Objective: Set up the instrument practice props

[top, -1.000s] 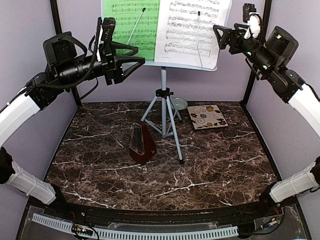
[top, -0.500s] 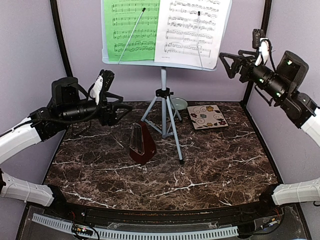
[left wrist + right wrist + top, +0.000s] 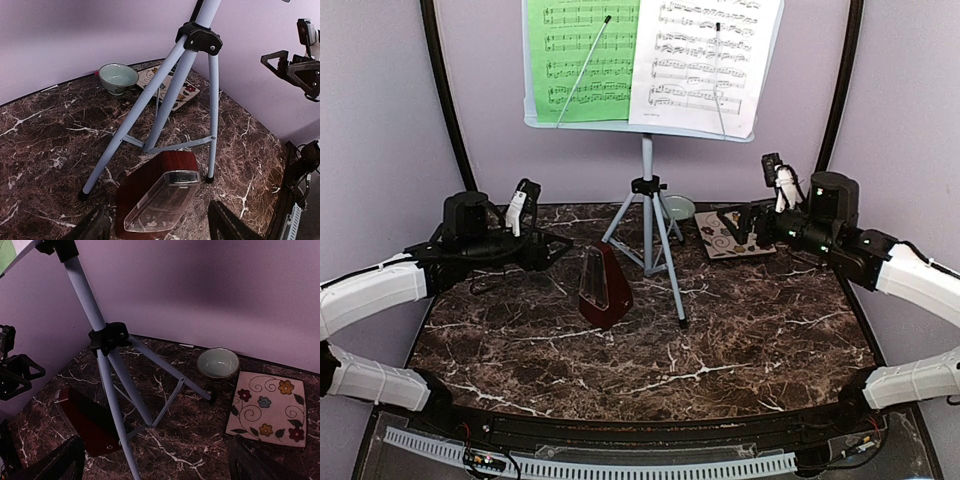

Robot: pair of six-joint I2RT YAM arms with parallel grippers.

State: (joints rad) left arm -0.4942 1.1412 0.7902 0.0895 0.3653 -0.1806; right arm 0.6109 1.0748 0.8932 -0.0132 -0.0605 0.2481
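**Props standing, both arms empty-handed**

The music stand (image 3: 646, 180) is upright at 12 o'clock on the marble table (image 3: 740, 340). Its desk (image 3: 620, 126) carries the green sheet (image 3: 590, 55) and the white sheet (image 3: 705, 55) side by side, each pinned under a thin wire arm. The tripod legs (image 3: 165, 95) are spread, with their feet on the table. The metronome (image 3: 604, 288) stands upright near the table's centre, at about 7 o'clock from the tripod and just beside the nearest leg. Its clear cover (image 3: 162, 202) is on.

My left gripper (image 3: 558, 250) hovers at 9 o'clock from the metronome, near it but not touching. The wrist view shows its fingers (image 3: 225, 225) partly open with nothing between them. My right gripper (image 3: 728, 228) hangs low at 3 o'clock from the tripod, over the flowered tile (image 3: 267, 410). Its fingers are spread wide and hold nothing.

The small bowl (image 3: 217, 362) sits at 1 o'clock behind the tripod, beside the tile. Neither belongs to the job.

I judge the setup nearly or fully done, with the stand up, the sheets placed and the metronome set. If anything is left, it would be taking off the cover or nudging the metronome.
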